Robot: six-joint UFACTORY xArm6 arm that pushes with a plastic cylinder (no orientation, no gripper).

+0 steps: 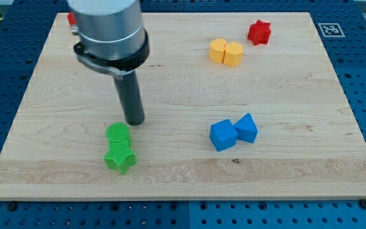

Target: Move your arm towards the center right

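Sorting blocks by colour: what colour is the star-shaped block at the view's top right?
Red: the star-shaped block, seen in the only camera view.

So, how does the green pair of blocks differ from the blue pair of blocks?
The green pair lies at the view's lower left, just below my tip; the blue pair lies further right, far from it. The green blocks stack toward the view's bottom; the blue blocks sit side by side. Green shows a round and a star shape; blue looks angular. In both pairs the blocks touch.
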